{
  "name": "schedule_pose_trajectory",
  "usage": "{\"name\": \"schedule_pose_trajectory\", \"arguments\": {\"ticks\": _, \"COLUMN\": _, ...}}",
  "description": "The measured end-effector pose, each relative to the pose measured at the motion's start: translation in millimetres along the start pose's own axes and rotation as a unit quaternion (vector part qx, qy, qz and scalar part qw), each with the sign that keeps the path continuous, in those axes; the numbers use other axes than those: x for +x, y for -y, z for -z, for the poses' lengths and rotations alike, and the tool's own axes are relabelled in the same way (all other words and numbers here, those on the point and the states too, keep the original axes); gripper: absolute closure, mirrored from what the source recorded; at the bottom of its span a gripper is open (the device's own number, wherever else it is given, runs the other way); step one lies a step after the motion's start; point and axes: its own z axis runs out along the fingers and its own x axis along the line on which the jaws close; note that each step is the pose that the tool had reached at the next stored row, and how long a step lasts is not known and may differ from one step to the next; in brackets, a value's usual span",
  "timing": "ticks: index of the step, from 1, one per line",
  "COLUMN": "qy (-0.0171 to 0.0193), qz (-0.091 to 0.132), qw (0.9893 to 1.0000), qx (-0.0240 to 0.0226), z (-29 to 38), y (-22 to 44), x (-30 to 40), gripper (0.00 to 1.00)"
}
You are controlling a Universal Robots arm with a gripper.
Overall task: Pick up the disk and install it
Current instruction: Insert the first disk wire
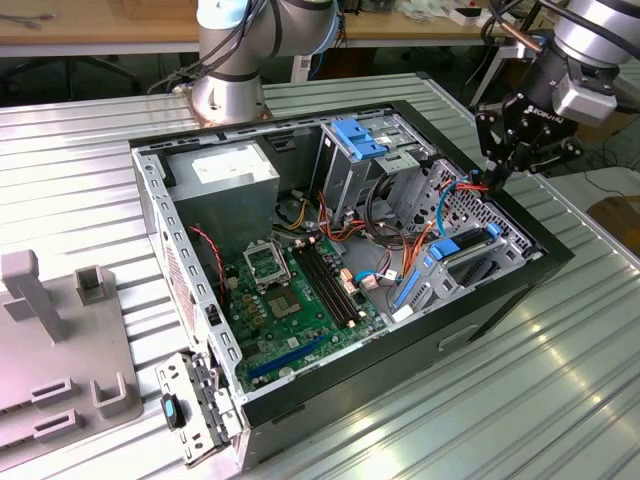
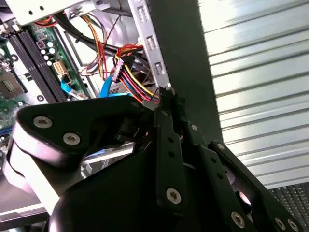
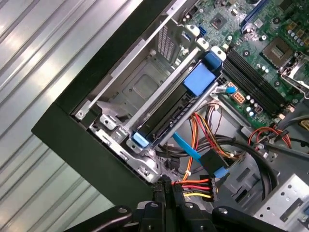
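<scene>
The disk point(image 1: 468, 255), dark with blue rails, lies seated in the metal bay at the front corner of the open computer case point(image 1: 545, 262), on the exterior view's right. In the first wrist view the disk point(image 3: 174, 113) sits between the bay's rails, its blue handle toward the motherboard. My gripper point(image 1: 490, 182) hangs above the case's edge just behind that bay, fingers shut. In both wrist views the gripper point(image 2: 166, 99) point(image 3: 166, 184) has its tips against the end of a red, yellow and black wire bundle point(image 3: 193, 188). Whether the tips pinch it I cannot tell.
The green motherboard point(image 1: 290, 300) fills the case floor, with the power supply point(image 1: 225, 180) behind it. A blue bracket point(image 1: 358, 135) tops the rear drive cage. Loose cables point(image 1: 400, 250) cross the middle. A grey fixture point(image 1: 50, 330) stands on the ribbed metal table point(image 1: 560, 380).
</scene>
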Motion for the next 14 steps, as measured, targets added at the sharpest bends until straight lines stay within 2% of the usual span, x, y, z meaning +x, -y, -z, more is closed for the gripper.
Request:
{"name": "schedule_pose_trajectory", "arguments": {"ticks": 1, "qy": -0.0003, "qz": -0.008, "qw": 1.0, "qx": -0.0001, "z": -0.4, "y": -0.4, "x": -0.3, "gripper": 0.82}}
{"name": "schedule_pose_trajectory", "arguments": {"ticks": 2, "qy": -0.0011, "qz": -0.026, "qw": 0.9997, "qx": 0.0, "z": -1.0, "y": -0.4, "x": -0.4, "gripper": 0.82}}
{"name": "schedule_pose_trajectory", "arguments": {"ticks": 5, "qy": -0.0025, "qz": -0.058, "qw": 0.9983, "qx": 0.0, "z": -2.4, "y": -0.4, "x": -0.3, "gripper": 0.82}}
{"name": "schedule_pose_trajectory", "arguments": {"ticks": 12, "qy": -0.0068, "qz": -0.104, "qw": 0.9945, "qx": -0.0019, "z": -3.8, "y": -0.5, "x": -0.3, "gripper": 0.82}}
{"name": "schedule_pose_trajectory", "arguments": {"ticks": 14, "qy": -0.0066, "qz": -0.115, "qw": 0.9934, "qx": -0.0022, "z": -3.7, "y": -0.7, "x": -0.3, "gripper": 0.82}}
